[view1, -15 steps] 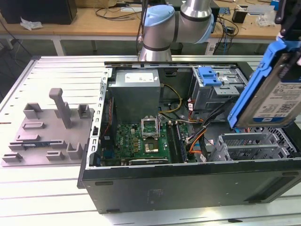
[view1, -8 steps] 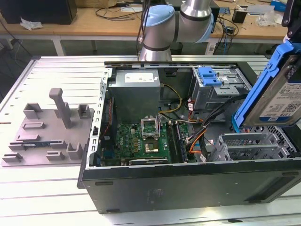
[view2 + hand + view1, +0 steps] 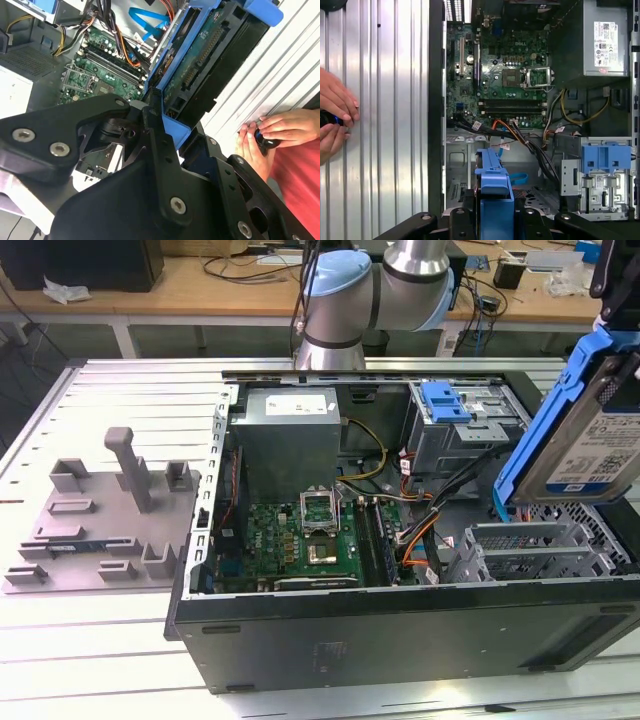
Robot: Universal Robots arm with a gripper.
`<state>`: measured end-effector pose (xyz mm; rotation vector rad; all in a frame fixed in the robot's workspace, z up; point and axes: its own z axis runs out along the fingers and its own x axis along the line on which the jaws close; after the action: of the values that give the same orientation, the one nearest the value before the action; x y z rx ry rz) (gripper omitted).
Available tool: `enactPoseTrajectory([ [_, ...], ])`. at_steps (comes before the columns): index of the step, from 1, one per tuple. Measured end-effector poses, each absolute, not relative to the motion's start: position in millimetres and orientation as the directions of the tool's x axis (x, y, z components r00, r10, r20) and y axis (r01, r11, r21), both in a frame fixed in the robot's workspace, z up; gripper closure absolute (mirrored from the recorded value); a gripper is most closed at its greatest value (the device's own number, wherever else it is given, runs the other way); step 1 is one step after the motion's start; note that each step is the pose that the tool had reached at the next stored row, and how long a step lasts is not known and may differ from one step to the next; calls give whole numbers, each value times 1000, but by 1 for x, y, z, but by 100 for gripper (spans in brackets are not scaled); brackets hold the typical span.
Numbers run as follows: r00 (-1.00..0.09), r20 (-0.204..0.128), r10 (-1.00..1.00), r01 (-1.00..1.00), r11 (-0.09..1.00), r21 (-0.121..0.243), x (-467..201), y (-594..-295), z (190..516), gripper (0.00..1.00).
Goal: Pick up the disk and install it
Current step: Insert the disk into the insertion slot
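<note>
The disk (image 3: 598, 430) is a silver hard drive with a white-and-blue label in a blue plastic carrier. It hangs tilted on edge above the open computer case (image 3: 400, 630), at the exterior view's right. My gripper (image 3: 614, 295) comes down from above and is shut on the carrier's upper end. In the second wrist view my gripper (image 3: 172, 131) has black fingers (image 3: 151, 117) clamped on either side of the disk (image 3: 200, 55), whose green circuit-board underside shows. In the first wrist view the disk (image 3: 494, 185) sits edge-on over the case's empty bay floor (image 3: 457, 160).
Inside the case lie a motherboard (image 3: 310, 535), a grey power-supply box (image 3: 290, 435), a metal drive cage with a blue latch (image 3: 445, 400) and loose cables (image 3: 420, 530). A grey fixture plate (image 3: 100, 520) lies on the slatted table. A person's hands (image 3: 335, 120) hold a small black object beside the case.
</note>
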<state>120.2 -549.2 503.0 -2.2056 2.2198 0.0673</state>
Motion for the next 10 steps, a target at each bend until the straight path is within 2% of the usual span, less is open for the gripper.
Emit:
enactPoseTrajectory([
  [10,-7,-38,-999,-1000,6,22,120,-546,498,64],
])
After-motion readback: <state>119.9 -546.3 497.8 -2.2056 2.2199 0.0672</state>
